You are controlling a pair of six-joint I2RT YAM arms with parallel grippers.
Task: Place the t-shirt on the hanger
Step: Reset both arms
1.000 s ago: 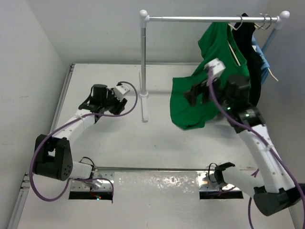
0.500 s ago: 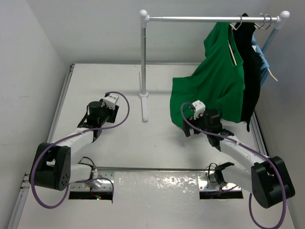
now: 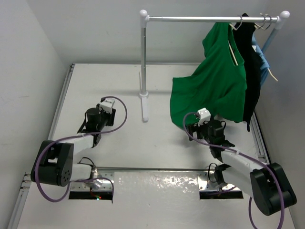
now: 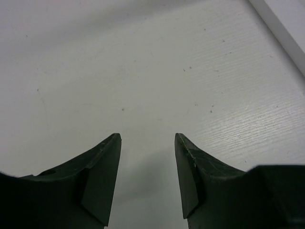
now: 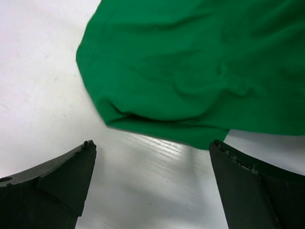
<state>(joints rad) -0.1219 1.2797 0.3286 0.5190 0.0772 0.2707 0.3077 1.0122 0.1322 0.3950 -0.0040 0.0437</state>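
Retreating nearward, we hold the right tool [image 5: 152,148] wide and empty, the left tool [image 4: 147,138] parted and empty, while the t-shirt [image 3: 214,88] hangs on the hanger [image 3: 232,50], seemingly done.

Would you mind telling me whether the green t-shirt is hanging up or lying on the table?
Hanging up: the t-shirt is on the hanger, hung from the rail beside the black garment.

I am finding no text, label, brand, number or sign that I can read in any of my views.
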